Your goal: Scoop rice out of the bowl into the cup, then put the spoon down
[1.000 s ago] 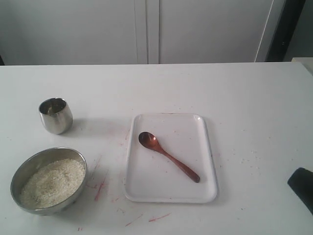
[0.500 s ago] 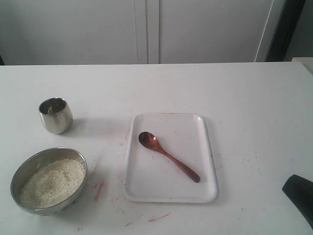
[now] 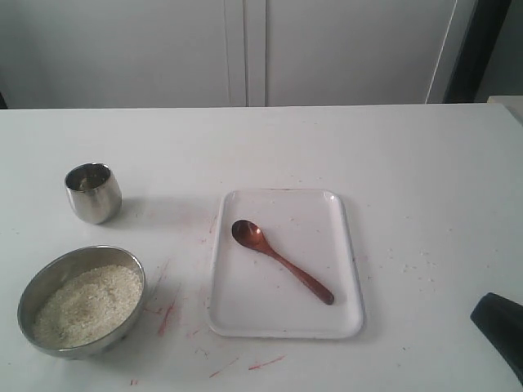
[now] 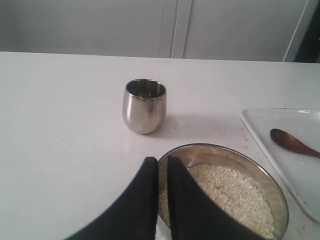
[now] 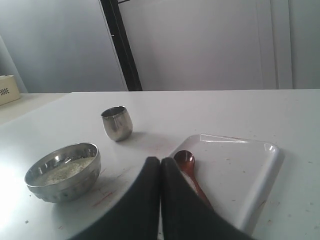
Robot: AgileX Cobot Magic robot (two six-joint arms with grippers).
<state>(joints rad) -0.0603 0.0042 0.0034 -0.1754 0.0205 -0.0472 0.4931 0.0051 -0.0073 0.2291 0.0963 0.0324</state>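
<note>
The steel bowl [image 3: 33,287] sits at the front left, holding white rice [image 3: 86,304]. Behind it stands the small steel cup [image 3: 93,193]. The brown wooden spoon [image 3: 282,261] lies diagonally on a white tray [image 3: 286,329], touched by nothing. In the left wrist view my left gripper [image 4: 163,161] is shut and empty, with only a slit between its tips, near the rim of the bowl [image 4: 272,182]; the cup [image 4: 144,106] is beyond. In the right wrist view my right gripper [image 5: 160,161] is shut and empty, short of the spoon [image 5: 186,162] and tray [image 5: 240,170].
A dark part of my right arm [image 3: 498,322] shows at the front right corner of the white table. Red marks [image 3: 167,314] stain the table between bowl and tray. Pale cabinet doors [image 3: 245,49] stand behind the table.
The dark part of my right arm at the front right corner has shifted slightly left and lower. Bowl, cup, spoon and tray have not moved.
</note>
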